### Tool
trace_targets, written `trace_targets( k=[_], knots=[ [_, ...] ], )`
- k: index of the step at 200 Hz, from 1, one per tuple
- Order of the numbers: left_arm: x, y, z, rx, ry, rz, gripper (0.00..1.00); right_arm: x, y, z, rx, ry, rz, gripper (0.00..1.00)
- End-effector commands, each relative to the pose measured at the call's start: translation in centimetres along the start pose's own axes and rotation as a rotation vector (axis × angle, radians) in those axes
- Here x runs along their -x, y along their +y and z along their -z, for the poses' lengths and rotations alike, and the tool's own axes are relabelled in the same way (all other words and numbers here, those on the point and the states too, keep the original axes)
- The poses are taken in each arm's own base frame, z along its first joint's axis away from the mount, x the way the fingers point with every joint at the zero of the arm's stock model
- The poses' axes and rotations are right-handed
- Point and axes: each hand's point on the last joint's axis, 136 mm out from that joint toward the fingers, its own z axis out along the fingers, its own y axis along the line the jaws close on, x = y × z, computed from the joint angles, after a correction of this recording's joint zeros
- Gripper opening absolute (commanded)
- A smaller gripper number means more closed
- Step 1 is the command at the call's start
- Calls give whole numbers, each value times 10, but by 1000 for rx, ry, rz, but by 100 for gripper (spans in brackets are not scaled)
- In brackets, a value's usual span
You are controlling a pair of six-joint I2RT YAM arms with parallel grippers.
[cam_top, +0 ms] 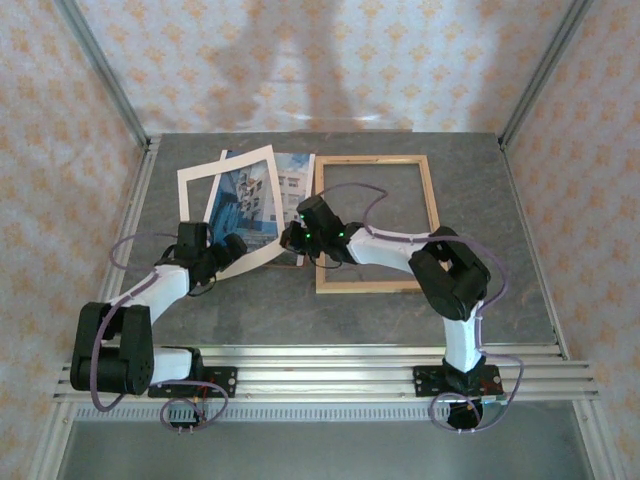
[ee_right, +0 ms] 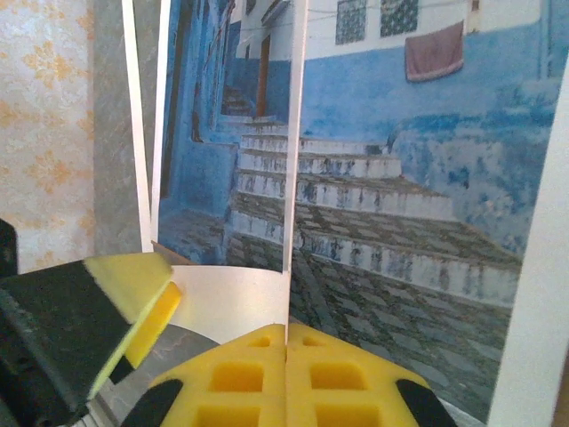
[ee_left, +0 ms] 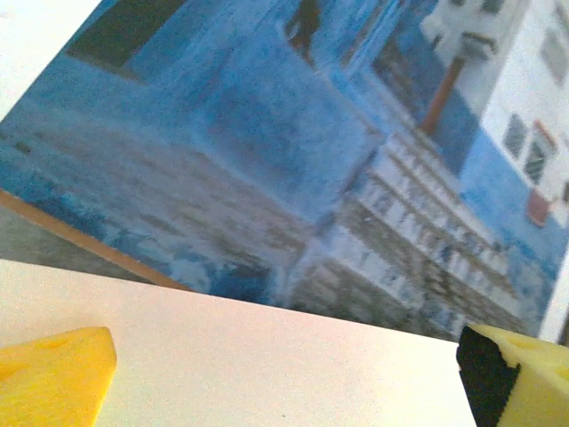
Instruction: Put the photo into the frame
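Note:
The photo [cam_top: 250, 200], blue steps and a white building, lies at the table's back left under a tilted cream mat [cam_top: 195, 190]. Its right part sticks out past the mat. My right gripper [cam_top: 292, 237] is at the photo's lower right corner. In the right wrist view its yellow jaws [ee_right: 286, 342] are pressed together on the thin white edge of the mat [ee_right: 409, 205], which curls up there. My left gripper [cam_top: 237, 247] hovers over the mat's near strip [ee_left: 267, 356], and its fingertips [ee_left: 53, 378] stand wide apart, open. The light wood frame [cam_top: 370, 160] lies flat to the right.
A brown board edge [ee_left: 80, 238] peeks out under the photo. Patterned walls close off the back and both sides. Bare grey table [cam_top: 330, 320] stretches between the frame and the metal rails [cam_top: 320, 370] at the arm bases.

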Motion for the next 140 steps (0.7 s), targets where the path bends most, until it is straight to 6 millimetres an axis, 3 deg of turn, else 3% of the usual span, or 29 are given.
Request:
trace_targets(
  k=[1,38,140],
  knots=[
    [9,-31,17,-69,-10,-4,100,18,16,27,27,7,62,0],
    [11,-61,28,-93,-41,-61,100,26,1,54,-39,49,118,0],
    [-2,-104,8,-124,-41,-95,100,49,-97,157,-320,9,74,0]
  ],
)
